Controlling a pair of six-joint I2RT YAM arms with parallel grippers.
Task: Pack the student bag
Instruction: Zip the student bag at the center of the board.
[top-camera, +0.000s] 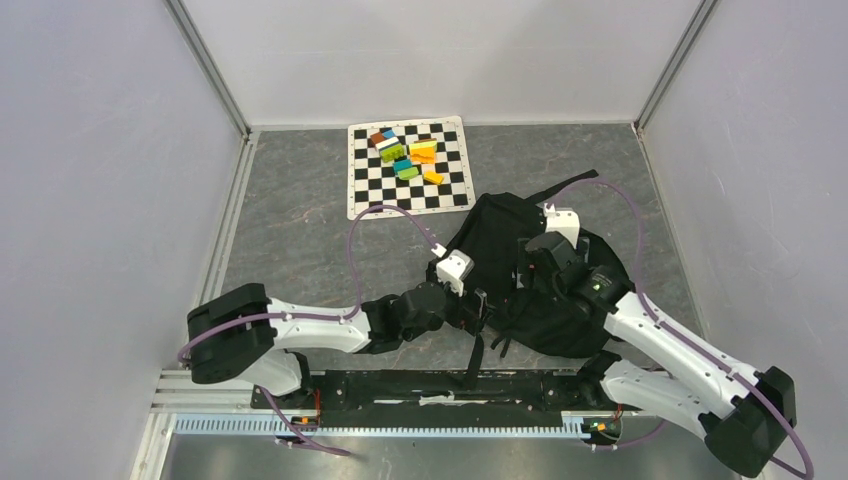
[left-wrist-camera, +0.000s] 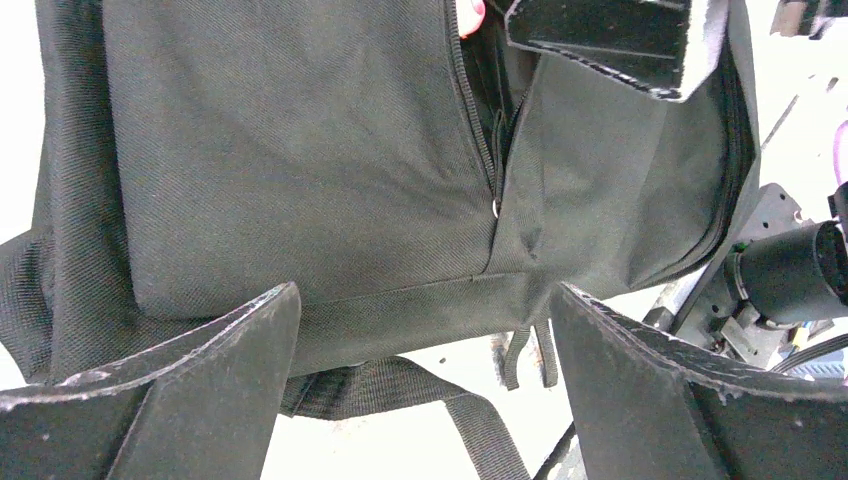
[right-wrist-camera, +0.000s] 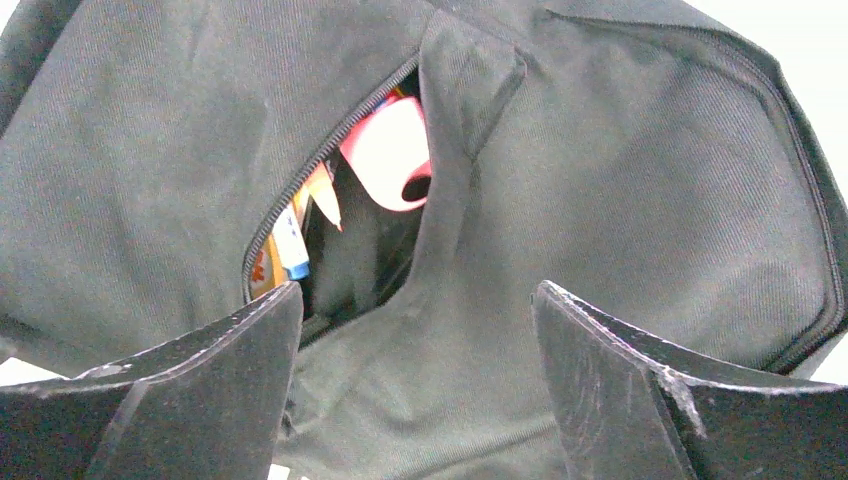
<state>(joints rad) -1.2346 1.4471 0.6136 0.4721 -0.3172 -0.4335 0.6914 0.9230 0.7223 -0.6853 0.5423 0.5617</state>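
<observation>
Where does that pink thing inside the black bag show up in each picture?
Top external: not visible; only the student bag shows, right of centre.
Left wrist: pink thing at the top edge, right of centre.
Right wrist: upper middle, inside the gap.
Shared landmark, both wrist views: the bag's open zip.

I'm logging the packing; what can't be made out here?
Right wrist view: anything besides the pink rounded object and coloured items inside the large soft black fabric backpack, hidden by its fabric.
Top view: the backpack's opening, covered by the right arm.
Top view: coloured blocks on the checkered mat, too small to identify.
</observation>
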